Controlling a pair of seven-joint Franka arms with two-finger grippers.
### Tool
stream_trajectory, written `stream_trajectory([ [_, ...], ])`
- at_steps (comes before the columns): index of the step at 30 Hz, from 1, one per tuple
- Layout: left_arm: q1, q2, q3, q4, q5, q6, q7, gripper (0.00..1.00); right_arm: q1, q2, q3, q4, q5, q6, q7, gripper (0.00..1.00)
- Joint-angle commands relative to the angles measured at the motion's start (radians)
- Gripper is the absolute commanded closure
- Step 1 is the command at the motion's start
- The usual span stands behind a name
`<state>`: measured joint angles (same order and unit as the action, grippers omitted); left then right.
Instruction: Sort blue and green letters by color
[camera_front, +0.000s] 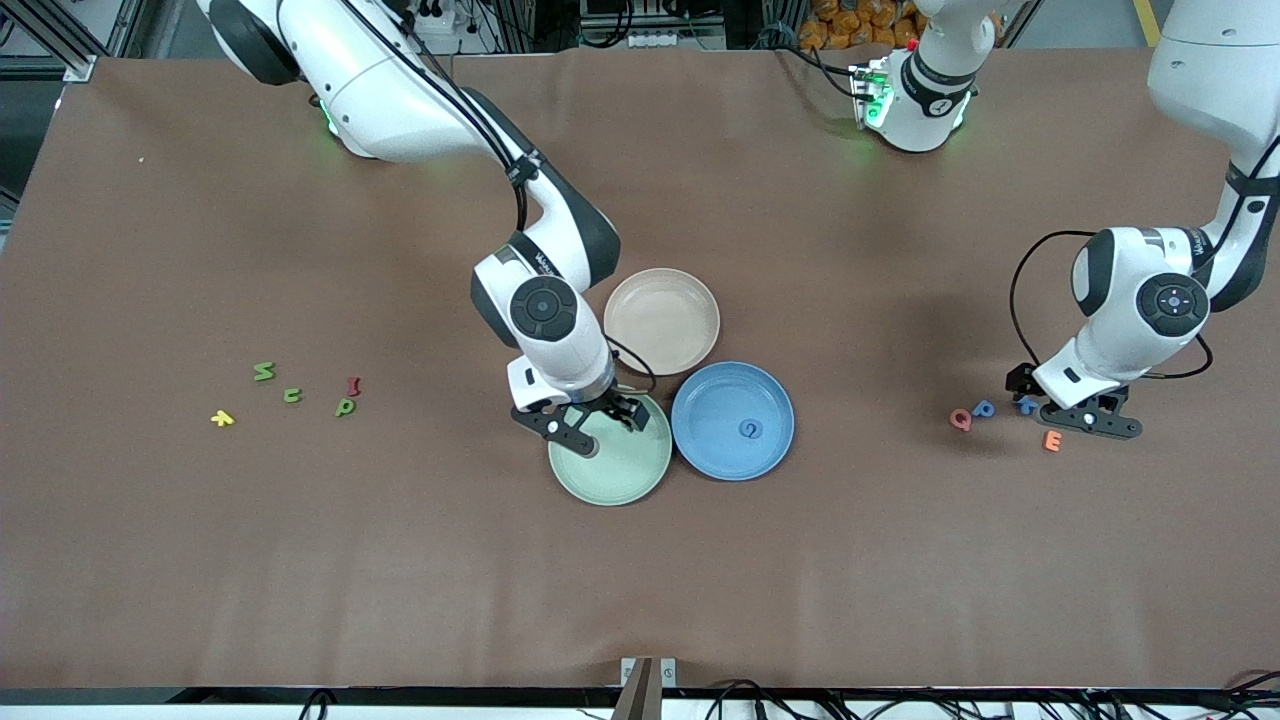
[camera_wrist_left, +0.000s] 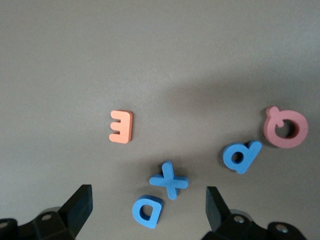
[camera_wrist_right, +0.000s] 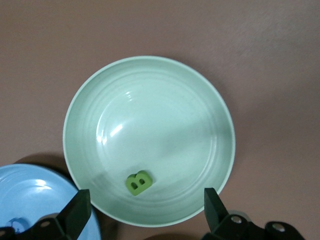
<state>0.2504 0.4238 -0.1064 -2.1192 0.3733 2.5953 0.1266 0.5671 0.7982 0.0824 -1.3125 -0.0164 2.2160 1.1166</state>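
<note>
Two stray letters, pink Q (camera_wrist_left: 286, 127), orange E (camera_wrist_left: 121, 127), beside blue letters (camera_wrist_left: 168, 180)

Bright even overhead light, soft shadows, sharp focus throughout.

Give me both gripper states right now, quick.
Left gripper: open, empty, over the blue D and X.
Right gripper: open, empty, over the green plate; green B lies in it.
</note>
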Motion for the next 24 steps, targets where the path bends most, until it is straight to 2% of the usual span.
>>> stream_trajectory([
  [1, 0.01, -0.013, -0.006, -0.059, 0.029, 0.054, 0.005, 0.0, -0.052, -0.039, 0.007, 0.007, -0.004, -0.094, -0.064, 0.0],
  [6, 0.01, -0.007, -0.004, -0.102, 0.029, 0.115, 0.007, 0.0, -0.108, -0.092, 0.011, 0.006, -0.002, -0.194, -0.084, 0.0],
  [12, 0.012, 0.004, -0.002, -0.105, 0.03, 0.126, 0.01, 0.0, -0.162, -0.162, 0.0, -0.025, -0.004, -0.337, -0.083, 0.0],
  [20, 0.023, 0.012, 0.013, -0.1, 0.032, 0.128, 0.064, 0.0, -0.321, -0.327, 0.043, -0.247, 0.0, -0.312, -0.214, 0.0],
  [24, 0.03, 0.018, 0.013, -0.096, 0.033, 0.128, 0.073, 0.0, -0.361, -0.398, 0.048, -0.352, 0.0, -0.279, -0.264, 0.04],
])
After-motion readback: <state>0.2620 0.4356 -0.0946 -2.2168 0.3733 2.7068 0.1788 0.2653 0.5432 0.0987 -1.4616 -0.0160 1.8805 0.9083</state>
